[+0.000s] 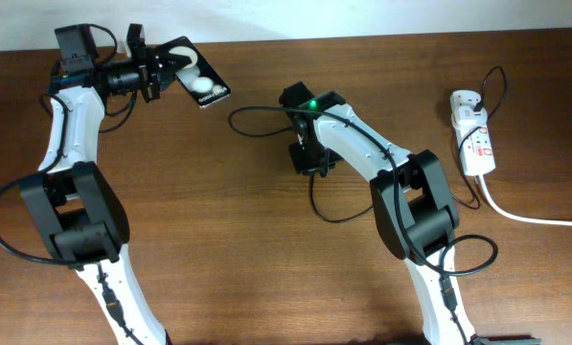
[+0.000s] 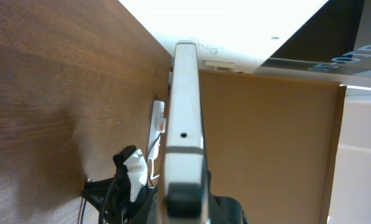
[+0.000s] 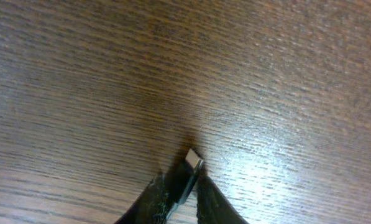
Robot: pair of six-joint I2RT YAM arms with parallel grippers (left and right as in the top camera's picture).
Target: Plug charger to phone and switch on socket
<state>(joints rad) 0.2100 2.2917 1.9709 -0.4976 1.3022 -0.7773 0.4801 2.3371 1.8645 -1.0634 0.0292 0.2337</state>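
At the far left of the brown wooden bench (image 1: 218, 249), the left end effector (image 1: 164, 71) is closed on one long side of the phone (image 1: 209, 91), near its far end, a small black rectangular smartphone with two white circles on its face. The long axis of the phone runs away from this end effector to the right and a little toward the near side, so its near short end faces the other arm. In the left wrist view only the pale thin edge of the phone is seen, with one small hole in it. I cannot tell where the charging port is.

Near the middle of the bench, the right end effector (image 1: 310, 159) is slightly open around the charger (image 3: 193, 165), a thin long black cable with a small connector. Its metal tip stands out just beyond the fingers (image 3: 149, 202), close above the wood. From here the phone lies to the left and farther back, well apart. I judge that the right arm must carry the tip there and turn it along the long axis of the phone.

At the far right lies the socket (image 1: 477, 144), a white elongated power strip with red markings. It is nearer to the right arm and a black plug with its cable is in it
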